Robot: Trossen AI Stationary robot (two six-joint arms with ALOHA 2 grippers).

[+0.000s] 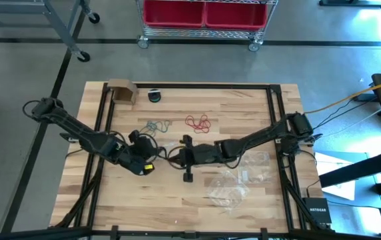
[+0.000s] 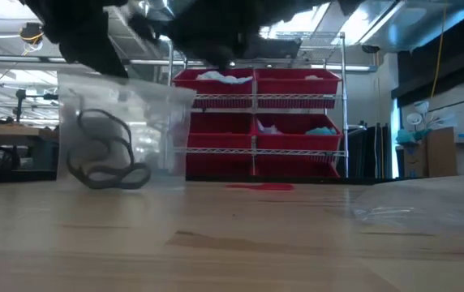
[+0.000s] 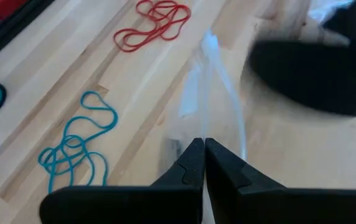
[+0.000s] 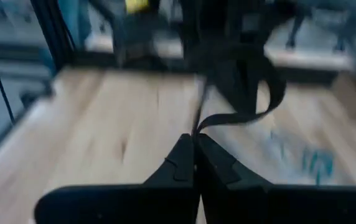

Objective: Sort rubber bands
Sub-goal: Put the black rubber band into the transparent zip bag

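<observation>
From above, the two dark arms are meeting near the middle of the wooden table [image 1: 244,107]. The left gripper [image 1: 152,155] and the right gripper [image 1: 177,157] are sitting close together, and a black band is showing between them. The teal rubber bands [image 1: 156,125] are lying just behind the left gripper. The red rubber bands [image 1: 198,123] are lying a little farther along, apart from the teal ones. More clear bags [image 1: 234,185] are lying on the right half of the table. A small brown box [image 1: 122,89] and a dark round thing [image 1: 154,96] are resting near the far edge.

From table height, a clear bag [image 2: 159,130] is hanging up off the wood. The black rubber bands [image 2: 102,150] are curling inside it, low down. Red bins [image 2: 256,122] are showing on a shelf behind.

In the left wrist view, the left gripper [image 3: 204,163] is pinching its fingers tight on the thin edge of the clear bag [image 3: 212,93]. The teal bands [image 3: 75,146] and red bands [image 3: 156,23] are lying on the wood beside it.

In the right wrist view, the right gripper [image 4: 195,157] is squeezing its fingers together on a black band [image 4: 246,93], which is dangling ahead of it.
</observation>
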